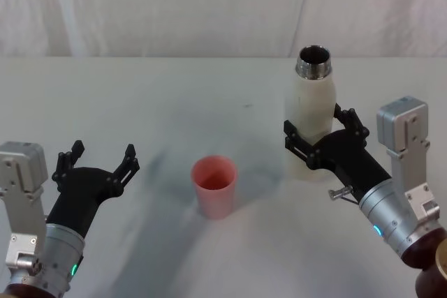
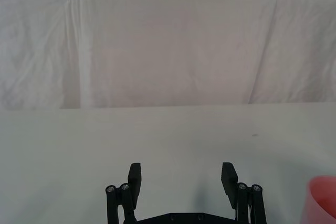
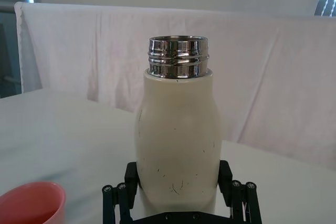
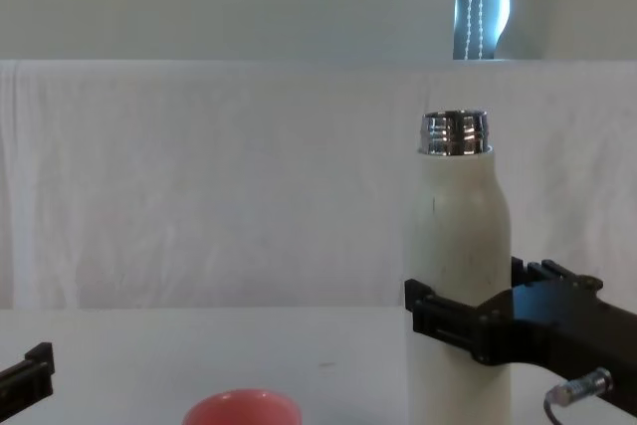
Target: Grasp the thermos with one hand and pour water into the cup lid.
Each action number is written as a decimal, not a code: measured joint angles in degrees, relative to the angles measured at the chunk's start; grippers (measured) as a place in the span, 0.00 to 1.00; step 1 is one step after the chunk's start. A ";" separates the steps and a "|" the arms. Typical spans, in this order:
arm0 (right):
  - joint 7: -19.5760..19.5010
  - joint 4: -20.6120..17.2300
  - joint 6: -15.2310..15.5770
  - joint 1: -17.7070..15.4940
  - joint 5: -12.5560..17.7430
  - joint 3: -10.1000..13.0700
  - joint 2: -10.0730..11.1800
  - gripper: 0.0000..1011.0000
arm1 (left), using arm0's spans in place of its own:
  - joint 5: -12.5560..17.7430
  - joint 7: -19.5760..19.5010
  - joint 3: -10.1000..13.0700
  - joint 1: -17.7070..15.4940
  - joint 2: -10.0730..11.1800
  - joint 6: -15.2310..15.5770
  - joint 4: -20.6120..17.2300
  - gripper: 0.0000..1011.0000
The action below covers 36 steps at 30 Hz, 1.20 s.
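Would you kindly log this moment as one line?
right claw: around upright thermos | left claw: open, idle | cup lid: upright

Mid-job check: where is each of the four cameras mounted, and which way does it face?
Head: looks down at thermos, cup lid, both grippers: left gripper, right gripper.
Chest: low, forward; thermos side-on, right gripper around it.
Left wrist: over open fingers toward the backdrop.
Right wrist: thermos between its fingers.
Thermos appears in head, chest and right wrist views.
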 joint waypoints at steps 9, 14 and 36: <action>0.33 -0.49 0.78 1.40 -1.53 -0.46 1.38 0.94 | 0.00 0.00 0.00 0.00 0.00 0.00 0.00 0.99; 0.46 -0.77 0.98 2.01 -2.73 -0.78 2.09 0.94 | 0.00 0.00 0.00 0.00 0.00 0.00 0.00 0.99; 3.49 -1.80 2.67 5.59 -9.35 -4.02 6.66 0.94 | 0.00 0.00 0.00 0.00 0.00 0.00 0.00 0.99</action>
